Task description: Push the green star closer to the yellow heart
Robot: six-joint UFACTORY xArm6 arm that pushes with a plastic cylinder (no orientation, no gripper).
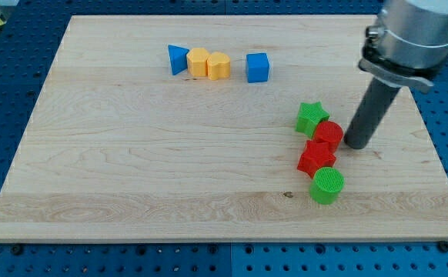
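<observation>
The green star (311, 117) lies at the view's right, touching the red cylinder (329, 135) just below and right of it. The yellow heart (218, 66) sits near the view's top, in a row between a yellow hexagon (198, 62) and a blue cube (258, 67). My tip (357, 144) rests on the board just right of the red cylinder, to the lower right of the green star.
A blue triangle (178, 58) ends the top row on the left. A red star (316, 158) and a green cylinder (327, 185) lie below the red cylinder. The wooden board (132, 169) sits on a blue perforated table.
</observation>
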